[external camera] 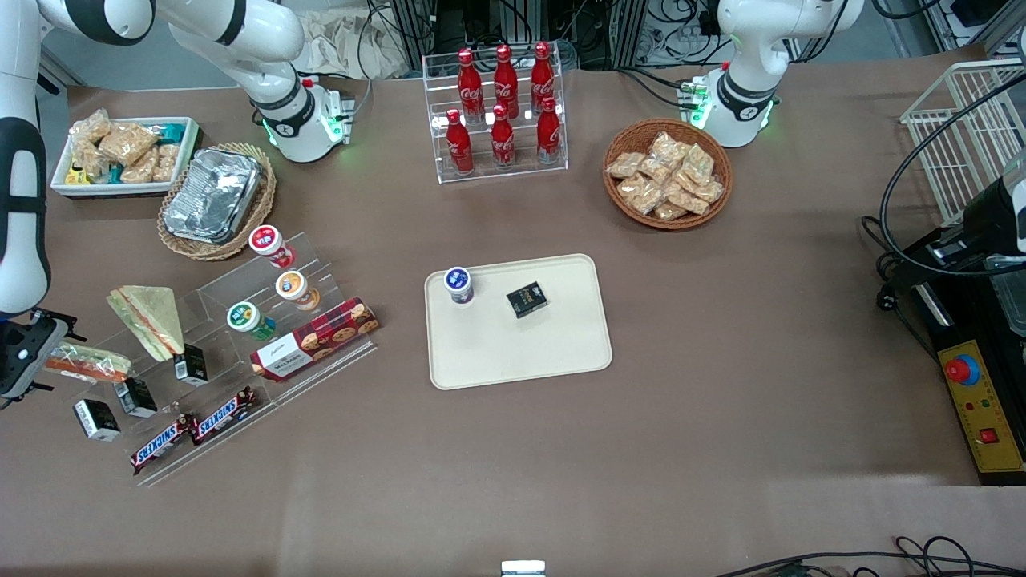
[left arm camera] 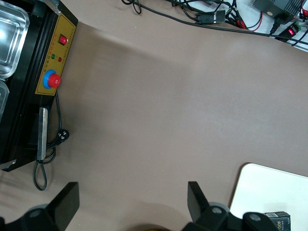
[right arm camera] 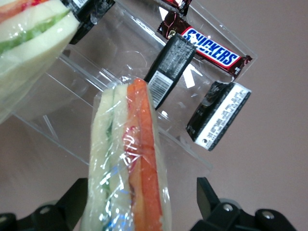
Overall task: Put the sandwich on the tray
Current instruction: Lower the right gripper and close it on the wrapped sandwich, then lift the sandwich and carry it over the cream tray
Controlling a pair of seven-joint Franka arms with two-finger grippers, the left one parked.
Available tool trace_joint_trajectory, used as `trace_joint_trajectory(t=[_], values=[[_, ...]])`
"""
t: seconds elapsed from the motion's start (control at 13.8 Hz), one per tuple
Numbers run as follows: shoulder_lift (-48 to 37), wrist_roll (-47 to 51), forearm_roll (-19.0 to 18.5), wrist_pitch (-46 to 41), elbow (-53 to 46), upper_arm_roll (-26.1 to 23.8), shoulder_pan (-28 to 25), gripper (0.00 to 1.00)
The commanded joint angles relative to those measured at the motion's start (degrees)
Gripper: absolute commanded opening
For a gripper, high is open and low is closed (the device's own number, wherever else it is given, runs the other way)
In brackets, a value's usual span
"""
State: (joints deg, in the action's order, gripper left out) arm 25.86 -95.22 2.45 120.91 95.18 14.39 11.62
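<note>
Claw (right arm camera: 139, 202) wide open astride the clear-wrapped sandwich (right arm camera: 130, 168), orange-red band, seemingly untouched.

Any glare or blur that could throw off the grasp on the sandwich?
Right wrist view: film on the sandwich throws small highlights, the clear acrylic shelf reflects, but the orange band reads sharp; the end effector straddles the sandwich, fingers apart. Front view: even light, soft shadows; the end effector sits at the frame's edge; foil container glints; the tray shows no glare.
</note>
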Motion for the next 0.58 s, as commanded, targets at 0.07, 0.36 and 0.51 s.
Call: trace_joint_trajectory(t=[0.07,0.36,0.51], values=[[0.3,-1.8,1.9,1.0,0.4,-0.5,0.9,0.56],[-1.2,-3.4,1.9,0.2,0.4,-0.5,0.4,0.14],[-2.1,-3.4,2.0,0.2,0.3,-0.7,0.4,0.13]])
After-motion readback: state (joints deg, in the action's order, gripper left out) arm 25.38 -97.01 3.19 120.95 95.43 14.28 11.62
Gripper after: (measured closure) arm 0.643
